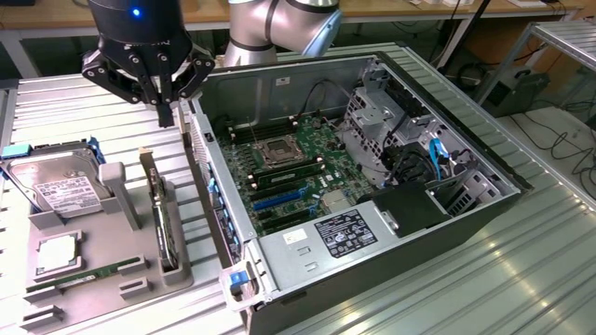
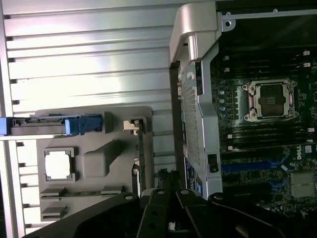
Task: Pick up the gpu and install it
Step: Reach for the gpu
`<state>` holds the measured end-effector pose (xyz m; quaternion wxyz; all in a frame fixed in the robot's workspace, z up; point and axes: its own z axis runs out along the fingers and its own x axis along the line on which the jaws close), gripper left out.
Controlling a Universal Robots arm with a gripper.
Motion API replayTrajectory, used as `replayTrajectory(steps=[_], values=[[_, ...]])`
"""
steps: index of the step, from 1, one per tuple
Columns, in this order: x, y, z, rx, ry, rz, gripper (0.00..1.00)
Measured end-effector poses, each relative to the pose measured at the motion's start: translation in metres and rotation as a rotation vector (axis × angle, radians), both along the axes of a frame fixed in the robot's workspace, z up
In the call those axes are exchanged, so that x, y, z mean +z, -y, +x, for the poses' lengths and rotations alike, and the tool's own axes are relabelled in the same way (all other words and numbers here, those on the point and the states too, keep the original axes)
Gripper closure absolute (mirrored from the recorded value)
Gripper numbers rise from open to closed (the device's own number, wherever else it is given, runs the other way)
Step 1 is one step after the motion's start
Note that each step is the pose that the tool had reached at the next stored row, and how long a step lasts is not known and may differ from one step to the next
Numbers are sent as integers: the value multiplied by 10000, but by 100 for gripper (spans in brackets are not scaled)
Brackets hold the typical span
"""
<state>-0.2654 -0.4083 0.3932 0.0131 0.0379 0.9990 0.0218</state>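
The gpu (image 1: 160, 218) stands on its long edge in a slot of the grey holder tray (image 1: 98, 244), with its silver bracket end toward the back. In the wrist view the gpu (image 2: 141, 156) is a thin dark strip with a pale bracket tip. My gripper (image 1: 166, 112) hangs above the back end of the card, apart from it, with its fingers drawn together and nothing between them. The gripper (image 2: 166, 201) sits to the right of the card's near end in the wrist view. The open computer case (image 1: 373, 174) lies beside the tray, with its green motherboard (image 1: 289, 167) and blue card slot (image 1: 279, 200) exposed.
On the tray, a silver hard drive (image 1: 56, 183) with a white label, a processor chip (image 1: 58, 252) and a green memory stick (image 1: 86, 274). The case wall (image 2: 195, 109) rises close beside the card. A ribbed metal table (image 1: 521, 279) surrounds everything.
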Motion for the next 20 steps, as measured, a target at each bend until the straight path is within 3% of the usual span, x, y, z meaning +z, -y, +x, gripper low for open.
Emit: replayTrajectory(steps=[9,10,13,16,17,18,20], values=[[0,37,0,0,0,0,89],[0,57,0,0,0,0,89],[0,207,0,0,1,0,89],[0,411,0,0,1,0,89],[-1,501,0,0,0,0,89],[-1,551,0,0,0,0,89],[-1,567,0,1,1,0,89]])
